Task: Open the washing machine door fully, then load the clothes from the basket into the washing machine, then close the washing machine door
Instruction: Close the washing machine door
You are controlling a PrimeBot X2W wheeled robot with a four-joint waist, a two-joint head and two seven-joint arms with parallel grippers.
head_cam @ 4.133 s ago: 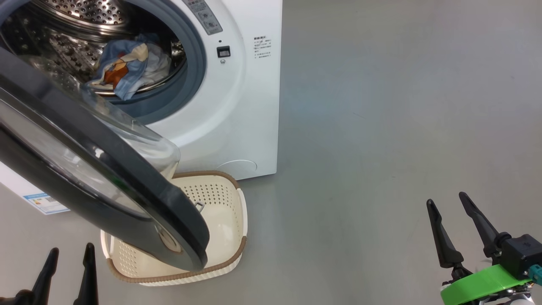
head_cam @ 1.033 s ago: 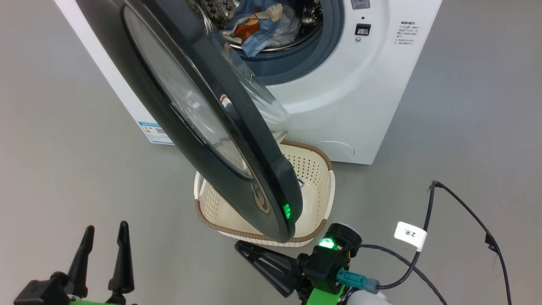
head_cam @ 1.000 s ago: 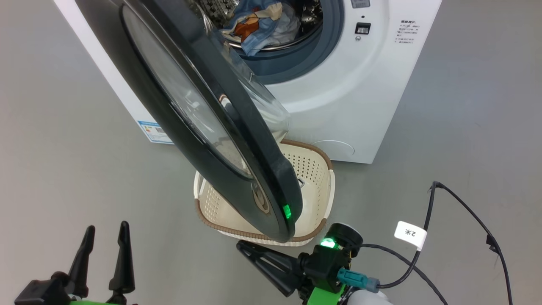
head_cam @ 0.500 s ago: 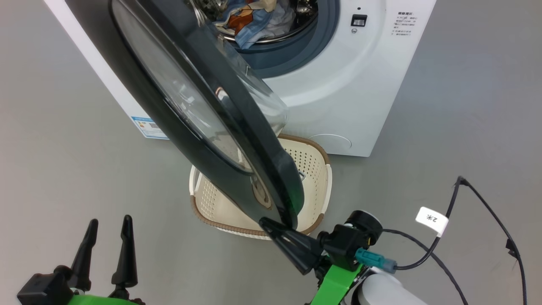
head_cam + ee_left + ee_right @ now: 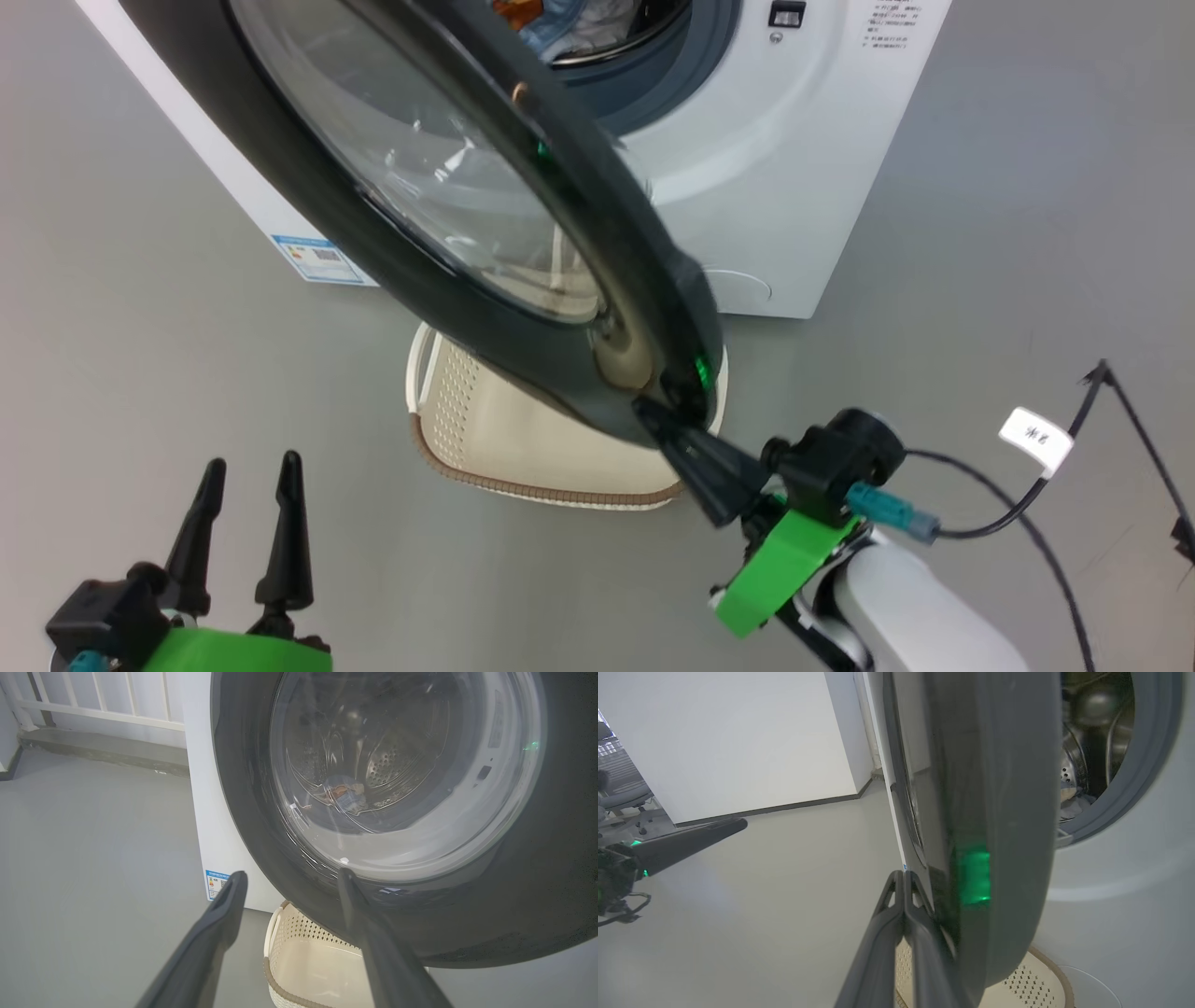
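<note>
Fingers of right gripper together against door, left gripper spread, empty

The large round washing machine door has a wide, glossy black rim that mirrors a green light, around a bowl of clear, smooth glass. The big white washing machine has a smooth, faintly shiny front, a matt grey-blue rubber seal and a bright perforated steel drum. The light-blue printed clothes are soft, creased cloth. The small cream basket is smooth perforated plastic with a brown woven-look rim. The grey floor is smooth and dull. The long dark fingers of the left gripper and right gripper look matt.
</note>
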